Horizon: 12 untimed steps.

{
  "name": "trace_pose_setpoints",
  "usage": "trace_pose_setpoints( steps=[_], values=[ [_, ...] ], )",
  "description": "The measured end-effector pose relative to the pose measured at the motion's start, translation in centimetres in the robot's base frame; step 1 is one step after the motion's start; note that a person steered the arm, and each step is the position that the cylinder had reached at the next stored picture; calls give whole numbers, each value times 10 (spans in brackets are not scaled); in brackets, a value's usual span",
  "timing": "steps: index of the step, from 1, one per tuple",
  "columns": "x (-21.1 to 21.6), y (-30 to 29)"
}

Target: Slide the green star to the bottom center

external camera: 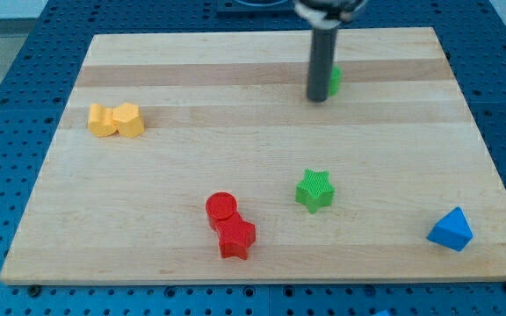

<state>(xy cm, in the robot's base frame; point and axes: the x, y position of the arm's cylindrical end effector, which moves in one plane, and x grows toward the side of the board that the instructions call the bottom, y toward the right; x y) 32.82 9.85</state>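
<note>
My tip (pixel 318 98) sits high on the pale wooden counter (pixel 148 254), touching a small green block (pixel 334 80) half hidden behind the rod. No hand here to clench or release, just a bare rod. The green star-shaped block (pixel 314 190) waits lower down, right of centre, well apart from my tip. Best play: come down straight onto its top edge and push gently toward the view's bottom, nudging slightly left, clear of the red cylinder (pixel 221 208) and red star (pixel 236 238).

Bright even overhead light, faint soft shadows beside blocks, slight overall softness, motion blur on the rod (pixel 321 66)
</note>
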Motion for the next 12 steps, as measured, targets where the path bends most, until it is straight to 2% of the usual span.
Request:
trace_pose_setpoints(
  steps=[1, 2, 3, 4, 5, 6, 9, 11, 12],
  values=[
    [-38, 45],
    [-72, 59],
    [-55, 63],
    [-22, 95],
    [18, 81],
    [40, 74],
    [41, 42],
    [89, -1],
    [89, -36]
  ],
)
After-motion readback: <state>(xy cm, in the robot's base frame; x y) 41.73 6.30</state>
